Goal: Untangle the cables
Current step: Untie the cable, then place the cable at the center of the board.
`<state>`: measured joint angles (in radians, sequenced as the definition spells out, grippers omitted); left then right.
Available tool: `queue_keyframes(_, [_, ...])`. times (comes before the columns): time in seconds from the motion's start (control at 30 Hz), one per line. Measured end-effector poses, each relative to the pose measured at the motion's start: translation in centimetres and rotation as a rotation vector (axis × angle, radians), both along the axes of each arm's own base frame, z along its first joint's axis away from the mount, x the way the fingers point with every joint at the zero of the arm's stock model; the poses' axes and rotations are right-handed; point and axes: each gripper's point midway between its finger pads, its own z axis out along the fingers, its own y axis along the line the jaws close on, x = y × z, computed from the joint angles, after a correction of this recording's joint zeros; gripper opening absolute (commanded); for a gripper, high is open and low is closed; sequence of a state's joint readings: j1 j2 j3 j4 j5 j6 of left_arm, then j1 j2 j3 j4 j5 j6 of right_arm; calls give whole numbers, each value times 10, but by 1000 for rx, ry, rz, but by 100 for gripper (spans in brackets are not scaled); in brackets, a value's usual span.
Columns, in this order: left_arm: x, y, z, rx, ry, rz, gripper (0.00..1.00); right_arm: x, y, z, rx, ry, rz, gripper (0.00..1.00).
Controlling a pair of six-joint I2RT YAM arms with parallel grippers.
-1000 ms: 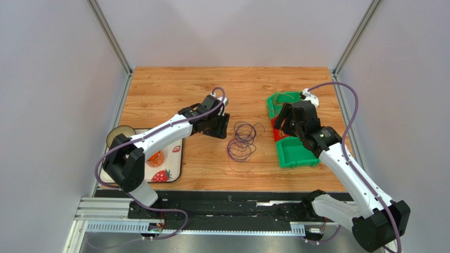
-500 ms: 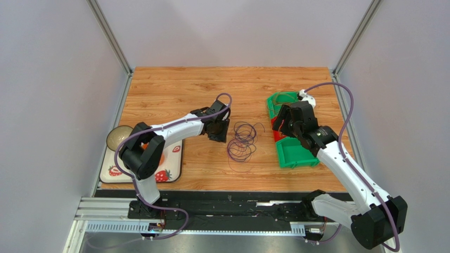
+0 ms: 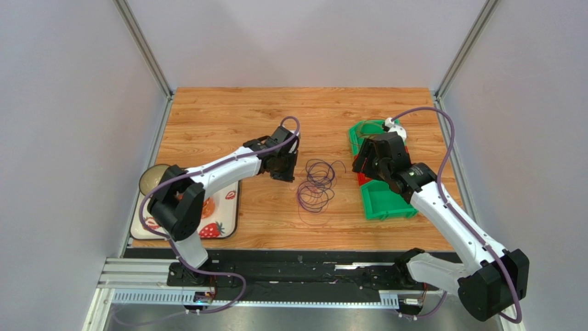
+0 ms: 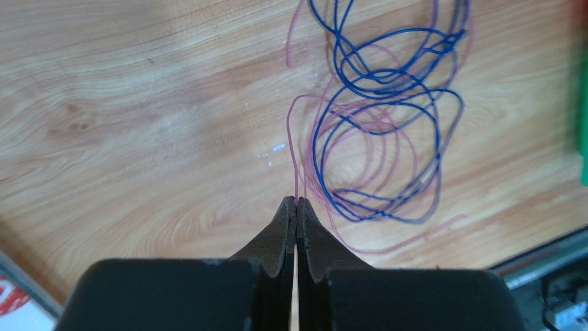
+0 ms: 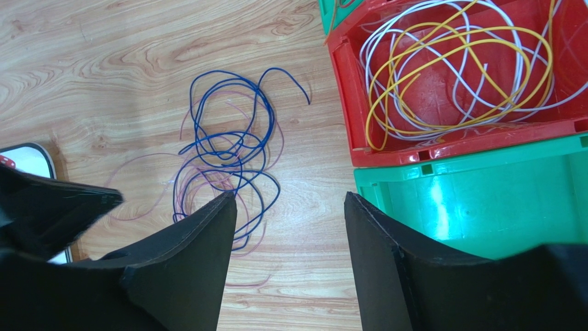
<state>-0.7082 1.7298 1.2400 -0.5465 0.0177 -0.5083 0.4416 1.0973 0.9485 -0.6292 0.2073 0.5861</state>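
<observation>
Cables (image 4: pixel 376 81): two tangled, two in red bin (image 5: pixel 341 89); left gripper (image 4: pixel 297 201) pinches pink cable (image 4: pixel 293 158), right gripper (image 5: pixel 290 198) gapes.

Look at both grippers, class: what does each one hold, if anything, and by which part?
The left gripper pinches the thin pink cable between its fingertips, at a loose stretch beside the blue cable. The right gripper is open and holds nothing.

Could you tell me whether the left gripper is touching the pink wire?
Touching: the left wrist view shows the pink wire pinched in the shut left gripper.
</observation>
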Motion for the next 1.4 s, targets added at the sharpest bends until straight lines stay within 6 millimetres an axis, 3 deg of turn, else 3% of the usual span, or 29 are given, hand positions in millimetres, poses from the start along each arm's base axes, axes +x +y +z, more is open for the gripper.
queue_keyframes(0.07, [2, -1, 24, -20, -29, -4, 0, 0, 2, 0, 0, 1, 8, 62])
queue_keyframes(0.17, [8, -6, 79, -87, -119, -14, 0, -1, 6, -2, -2, 5, 17, 61])
queue_keyframes(0.4, [14, 2, 245, -254, -423, -18, 0, -2, 13, 4, 2, -7, 37, 61])
queue_keyframes(0.6, [-7, 27, 382, -386, -682, -32, 0, 1, 15, 17, 11, -38, 37, 61])
queue_keyframes(0.67, [-19, 41, 412, -417, -753, -31, 0, 1, 14, 23, 16, -54, 33, 61])
queue_keyframes(0.73, [-32, 54, 425, -429, -796, -31, 0, 0, 13, 27, 21, -68, 32, 61])
queue_keyframes(0.83, [-41, 65, 403, -397, -776, -28, 0, -1, 12, 31, 24, -78, 28, 61])
queue_keyframes(0.93, [-38, 64, 349, -322, -686, -28, 0, -2, 13, 31, 25, -79, 32, 61])
queue_keyframes(1.03, [-28, 54, 264, -216, -522, -32, 0, -2, 15, 31, 26, -79, 38, 61])
queue_keyframes(1.1, [-29, 48, 185, -120, -351, -43, 0, -3, 17, 31, 26, -79, 45, 61])
queue_keyframes(1.13, [-30, 49, 177, -109, -331, -43, 0, -4, 18, 31, 27, -79, 48, 61])
queue_keyframes(1.17, [-34, 50, 154, -80, -275, -42, 1, -4, 20, 31, 27, -79, 53, 61])
queue_keyframes(1.23, [-42, 54, 128, -52, -212, -34, 3, -5, 22, 31, 28, -78, 61, 61])
queue_keyframes(1.33, [-49, 57, 116, -53, -184, -19, 26, -7, 27, 29, 28, -70, 78, 61])
queue_keyframes(1.37, [-51, 59, 113, -56, -181, -12, 42, -7, 29, 28, 30, -67, 87, 61])
queue_keyframes(1.4, [-52, 60, 112, -57, -179, -5, 47, -8, 31, 27, 32, -65, 97, 61])
